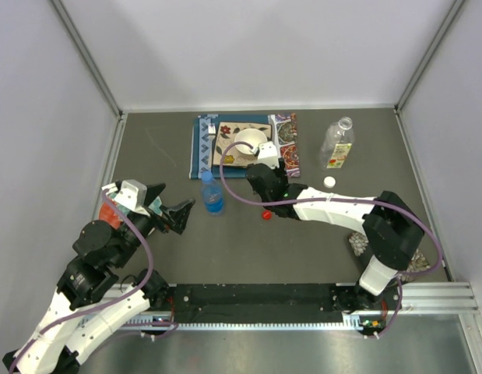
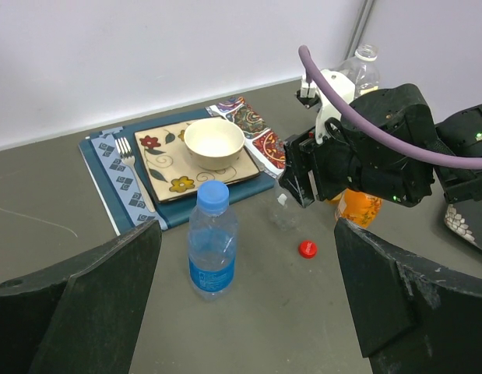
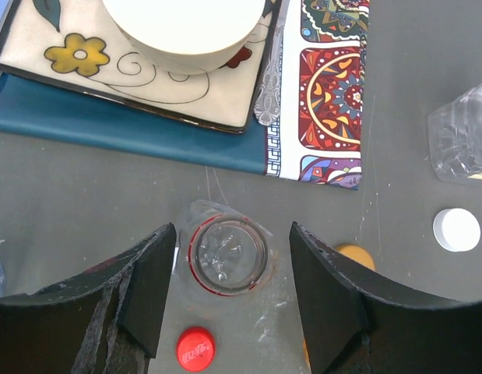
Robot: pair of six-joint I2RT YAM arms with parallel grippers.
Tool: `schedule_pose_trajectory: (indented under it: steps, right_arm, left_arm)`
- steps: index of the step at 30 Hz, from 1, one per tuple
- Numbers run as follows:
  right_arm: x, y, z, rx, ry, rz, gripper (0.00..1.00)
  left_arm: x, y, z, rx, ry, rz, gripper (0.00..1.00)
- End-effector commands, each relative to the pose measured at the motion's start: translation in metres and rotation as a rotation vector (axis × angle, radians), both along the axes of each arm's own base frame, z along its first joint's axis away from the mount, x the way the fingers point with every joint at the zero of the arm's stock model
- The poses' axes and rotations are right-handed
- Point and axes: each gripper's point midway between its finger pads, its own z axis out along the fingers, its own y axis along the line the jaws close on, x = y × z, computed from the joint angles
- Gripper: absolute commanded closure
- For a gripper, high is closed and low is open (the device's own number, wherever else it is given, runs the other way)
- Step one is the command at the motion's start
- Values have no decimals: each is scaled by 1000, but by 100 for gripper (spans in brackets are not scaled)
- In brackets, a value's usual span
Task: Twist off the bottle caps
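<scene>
Blue cap [image 2: 213, 195] looks tiny and slick and its bottle [image 2: 212, 253] light and squishy, so I'd pinch the cap's rim. Left gripper [image 2: 248, 234] and right gripper [image 3: 231, 234] both gape, holding nothing.

Orange cap [image 3: 351, 252] half hidden behind right hand [image 3: 233, 261]; clear bottle [image 3: 461, 144] cut by edge.

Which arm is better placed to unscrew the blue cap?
Left. The left fingers are open and face the blue cap with nothing between; the right fingers are over an already uncapped bottle.
</scene>
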Motion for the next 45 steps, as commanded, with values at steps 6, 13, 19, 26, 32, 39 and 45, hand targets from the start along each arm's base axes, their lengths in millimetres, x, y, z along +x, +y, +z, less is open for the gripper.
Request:
schedule_pose_trajectory:
  steps: [6, 13, 19, 26, 32, 39, 45]
  right_arm:
    - [2, 11, 38, 80, -50, 7, 37]
    - [-4, 17, 65, 96, -82, 25, 33]
    - [-20, 25, 164, 158, -194, 85, 26]
    - [-66, 87, 227, 382, -156, 485, 25]
    - [-98, 140, 210, 392, -75, 732, 23]
    - [-94, 176, 188, 364, -32, 764, 23]
    - [-77, 193, 159, 307, -8, 724, 22]
  left_arm:
    - [0, -2, 5, -24, -8, -9, 2]
    - [-1, -3, 7, -25, -11, -17, 2]
    - [0, 1, 8, -23, -17, 5, 2]
    - [15, 41, 5, -54, 4, 246, 2]
    - [28, 84, -36, 14, 184, 557, 1]
    - [25, 80, -58, -8, 285, 568, 1]
    - [18, 81, -60, -29, 278, 535, 1]
